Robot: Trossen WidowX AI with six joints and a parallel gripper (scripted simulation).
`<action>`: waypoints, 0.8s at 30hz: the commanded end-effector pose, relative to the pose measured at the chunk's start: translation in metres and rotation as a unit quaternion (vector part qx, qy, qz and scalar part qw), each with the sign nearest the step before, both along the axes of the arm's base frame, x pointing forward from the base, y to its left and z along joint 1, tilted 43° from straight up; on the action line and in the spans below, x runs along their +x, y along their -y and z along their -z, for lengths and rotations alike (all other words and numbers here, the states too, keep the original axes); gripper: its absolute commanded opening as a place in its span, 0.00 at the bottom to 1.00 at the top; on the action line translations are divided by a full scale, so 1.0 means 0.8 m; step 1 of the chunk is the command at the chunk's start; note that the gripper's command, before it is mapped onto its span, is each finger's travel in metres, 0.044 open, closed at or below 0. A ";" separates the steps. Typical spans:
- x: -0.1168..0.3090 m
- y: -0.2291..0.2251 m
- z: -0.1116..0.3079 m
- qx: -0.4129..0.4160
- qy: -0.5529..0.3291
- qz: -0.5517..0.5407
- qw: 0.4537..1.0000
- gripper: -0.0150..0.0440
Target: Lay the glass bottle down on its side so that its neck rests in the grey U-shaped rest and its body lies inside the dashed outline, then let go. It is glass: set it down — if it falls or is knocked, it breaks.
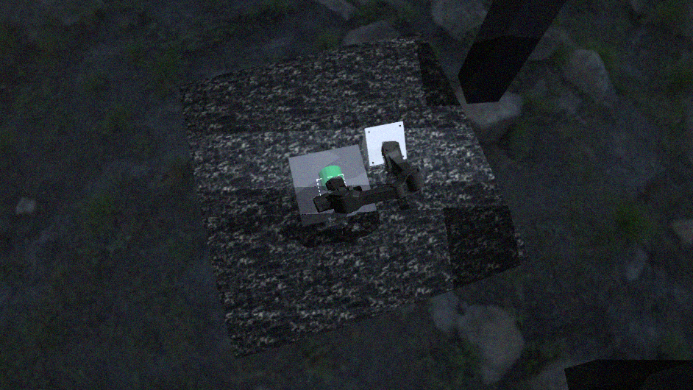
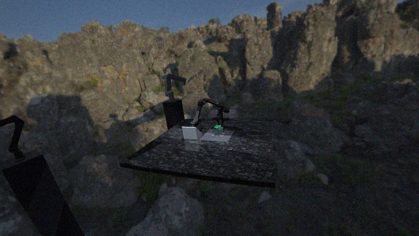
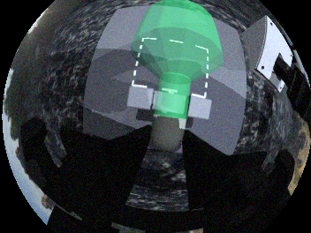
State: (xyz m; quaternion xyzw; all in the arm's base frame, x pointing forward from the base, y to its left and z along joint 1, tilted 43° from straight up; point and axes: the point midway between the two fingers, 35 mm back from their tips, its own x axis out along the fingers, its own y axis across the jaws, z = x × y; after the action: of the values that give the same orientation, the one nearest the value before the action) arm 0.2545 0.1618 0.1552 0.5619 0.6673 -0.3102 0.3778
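Gripping the green bottle (image 1: 331,173) (image 2: 217,128) (image 3: 177,44) by its neck

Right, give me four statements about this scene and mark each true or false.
1. The green glass bottle is held by its neck end in the end effector. True.
2. The bottle stands upright on its base. False: it lies over, neck toward the end effector.
3. The white square plate with dark corner dots lies inside the dashed white outline. False: it is outside, off to one side.
4. The dashed outline is white. True.
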 end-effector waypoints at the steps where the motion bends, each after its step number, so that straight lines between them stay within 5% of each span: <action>1: 0.002 0.001 0.002 -0.001 0.001 0.001 1.000 0.47; 24: 0.002 -0.002 0.006 0.006 -0.004 -0.002 1.000 0.47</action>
State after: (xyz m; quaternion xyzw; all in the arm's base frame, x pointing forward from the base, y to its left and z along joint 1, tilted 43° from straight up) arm 0.2547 0.1651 0.1529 0.5624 0.6729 -0.3064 0.3702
